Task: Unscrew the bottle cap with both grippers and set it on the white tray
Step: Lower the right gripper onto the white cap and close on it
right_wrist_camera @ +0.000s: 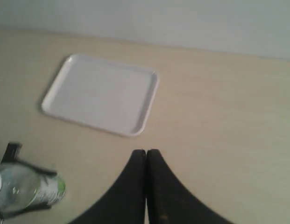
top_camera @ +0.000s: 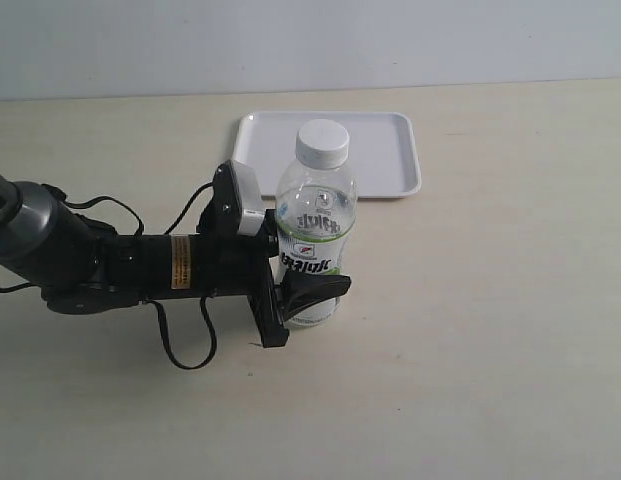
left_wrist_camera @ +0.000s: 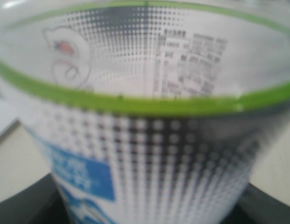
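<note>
White cap [top_camera: 322,143] sits on the upright bottle [top_camera: 315,215], which stands on the desk [top_camera: 490,330] near the tray [top_camera: 382,150]. The left claw [top_camera: 310,263] is clamped around the bottle's labelled lower body. The right claw [right_wrist_camera: 145,161] has its fingers pressed together, well apart from the bottle.

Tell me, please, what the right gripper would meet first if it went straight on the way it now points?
Most likely the bare table close by the white tray's corner: the shut right gripper points there with nothing between. Depth is unclear, so it might touch the tray's rim instead.
</note>
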